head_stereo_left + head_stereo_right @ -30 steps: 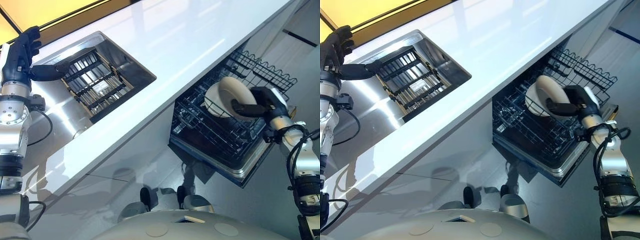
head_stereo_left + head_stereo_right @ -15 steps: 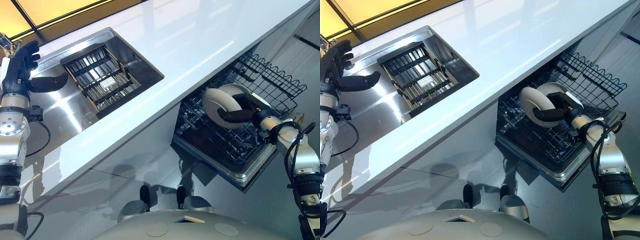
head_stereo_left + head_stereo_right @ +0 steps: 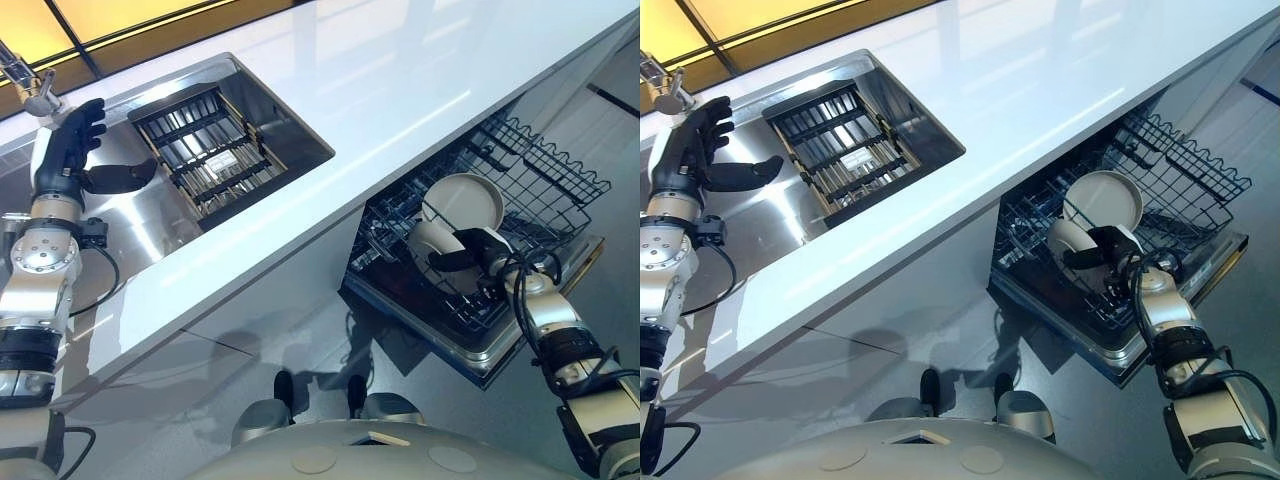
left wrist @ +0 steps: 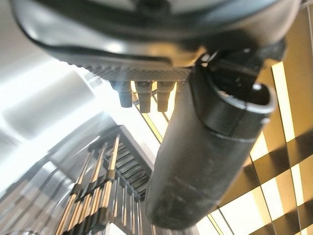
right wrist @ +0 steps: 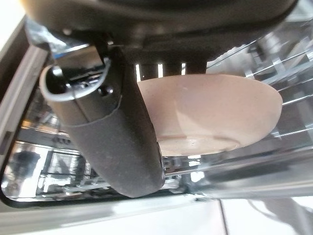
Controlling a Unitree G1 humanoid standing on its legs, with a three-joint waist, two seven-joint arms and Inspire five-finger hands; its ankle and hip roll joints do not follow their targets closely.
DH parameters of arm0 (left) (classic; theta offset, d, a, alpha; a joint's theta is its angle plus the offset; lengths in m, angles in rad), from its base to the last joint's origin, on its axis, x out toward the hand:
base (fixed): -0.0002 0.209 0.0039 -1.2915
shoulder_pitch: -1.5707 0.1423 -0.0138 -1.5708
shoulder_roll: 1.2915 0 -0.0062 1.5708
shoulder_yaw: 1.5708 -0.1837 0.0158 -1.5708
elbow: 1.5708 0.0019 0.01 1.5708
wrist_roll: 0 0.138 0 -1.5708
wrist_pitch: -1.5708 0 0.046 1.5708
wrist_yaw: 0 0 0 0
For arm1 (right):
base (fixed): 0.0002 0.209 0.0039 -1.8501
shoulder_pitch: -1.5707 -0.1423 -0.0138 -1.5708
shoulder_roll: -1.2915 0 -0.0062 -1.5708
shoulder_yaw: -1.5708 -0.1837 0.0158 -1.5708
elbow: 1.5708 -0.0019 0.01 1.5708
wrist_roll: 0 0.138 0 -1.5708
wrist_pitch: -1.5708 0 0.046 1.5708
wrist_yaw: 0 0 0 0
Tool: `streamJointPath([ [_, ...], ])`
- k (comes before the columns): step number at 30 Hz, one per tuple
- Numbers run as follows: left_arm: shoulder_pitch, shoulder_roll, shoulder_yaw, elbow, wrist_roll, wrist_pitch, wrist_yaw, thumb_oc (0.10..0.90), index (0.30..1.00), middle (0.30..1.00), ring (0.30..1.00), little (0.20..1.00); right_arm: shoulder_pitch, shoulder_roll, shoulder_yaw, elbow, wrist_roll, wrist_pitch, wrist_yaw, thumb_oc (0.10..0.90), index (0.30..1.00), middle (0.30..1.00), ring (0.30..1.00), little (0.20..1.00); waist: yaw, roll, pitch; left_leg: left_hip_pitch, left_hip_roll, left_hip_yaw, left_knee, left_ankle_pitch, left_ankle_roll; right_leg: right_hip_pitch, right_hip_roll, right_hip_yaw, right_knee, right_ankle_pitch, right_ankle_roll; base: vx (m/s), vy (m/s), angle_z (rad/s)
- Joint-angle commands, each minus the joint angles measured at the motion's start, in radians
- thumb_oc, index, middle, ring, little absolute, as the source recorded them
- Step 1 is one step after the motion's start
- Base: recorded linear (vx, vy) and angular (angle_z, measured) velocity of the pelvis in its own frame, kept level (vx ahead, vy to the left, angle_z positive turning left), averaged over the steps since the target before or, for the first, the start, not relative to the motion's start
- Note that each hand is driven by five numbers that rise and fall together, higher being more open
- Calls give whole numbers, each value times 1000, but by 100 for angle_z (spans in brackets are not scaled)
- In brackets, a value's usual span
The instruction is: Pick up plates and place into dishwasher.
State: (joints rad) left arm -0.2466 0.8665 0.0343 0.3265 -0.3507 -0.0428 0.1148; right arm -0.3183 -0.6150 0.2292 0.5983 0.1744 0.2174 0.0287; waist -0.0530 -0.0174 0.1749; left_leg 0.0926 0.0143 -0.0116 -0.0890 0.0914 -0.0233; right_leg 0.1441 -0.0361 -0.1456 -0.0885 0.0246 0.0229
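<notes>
The right hand (image 3: 475, 250) reaches down into the pulled-out dishwasher rack (image 3: 548, 170), which is nearest on the robot's right side. This hand is closed on a pale plate (image 3: 427, 240). In the right wrist view the thumb (image 5: 112, 137) lies across one face of the plate, with the rest of the hand behind the other face. The plate is held on edge, low among the dark wire prongs towards the front of the rack. I cannot tell whether its lower rim already rests on the wires.

Just behind it, a second plate (image 3: 462, 200) leans far back in the same rack, its face turned up. It is close to the held plate, and whether they touch is not clear. The wavy wire wall of the rack rises beyond both plates.

Above the dishwasher, the white tabletop (image 3: 380, 80) runs slantwise across the scene. Farther along it on the robot's left is a steel sink (image 3: 288, 128), with a slatted rack (image 3: 205, 150) sitting inside the basin.

Beside the basin, the left hand (image 3: 62, 158) hangs over the steel draining surface. Its fingers are straight and its thumb is spread towards the sink, and it holds nothing. A tap (image 3: 25, 75) stands just beyond this hand.
</notes>
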Motion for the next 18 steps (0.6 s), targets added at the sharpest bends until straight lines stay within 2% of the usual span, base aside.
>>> streamJointPath([
  [1, -122, 18, -10, -74, 17, -62, 56, 800, 900, 900, 900, 900, -159, -45, 36, -63, 15, -200, -151, 800, 900, 900, 900, 900, 35, 52, -66, -28, -22, 18, 21, -68, -14, -81, 13, -20, 162, -99, 68, 27, 16, 4],
  [3, -108, 6, -13, -79, 21, -71, 60, 800, 900, 900, 900, 900, -172, -27, 33, -139, -2, -282, -217, 800, 900, 900, 900, 900, 35, 56, -61, -29, -23, 19, 23, -68, -11, -84, 15, -17, 168, -99, 66, 15, 19, 6],
  [5, -91, -13, -14, -96, 35, -72, 72, 800, 900, 900, 900, 900, -175, -17, 11, -245, 7, -318, -270, 800, 900, 900, 900, 900, 30, 59, -56, -28, -23, 21, 24, -69, -8, -90, 17, -13, 176, -103, 67, 3, 10, 2],
  [14, -87, -1, 30, -76, 1, -48, 45, 800, 900, 900, 900, 900, -144, -84, -197, -447, 209, -372, -295, 800, 900, 900, 900, 900, -9, 55, -66, -16, -29, 36, 24, -89, -1, -104, 18, -6, 203, -121, 72, -3, 2, -2],
  [18, -53, -6, 72, -67, 5, -50, 33, 800, 900, 900, 900, 900, -72, -89, -327, -511, 309, -427, -303, 800, 900, 900, 900, 900, -27, 52, -77, -11, -31, 51, 25, -98, 4, -110, 18, 2, 212, -124, 78, 10, -10, -6],
])
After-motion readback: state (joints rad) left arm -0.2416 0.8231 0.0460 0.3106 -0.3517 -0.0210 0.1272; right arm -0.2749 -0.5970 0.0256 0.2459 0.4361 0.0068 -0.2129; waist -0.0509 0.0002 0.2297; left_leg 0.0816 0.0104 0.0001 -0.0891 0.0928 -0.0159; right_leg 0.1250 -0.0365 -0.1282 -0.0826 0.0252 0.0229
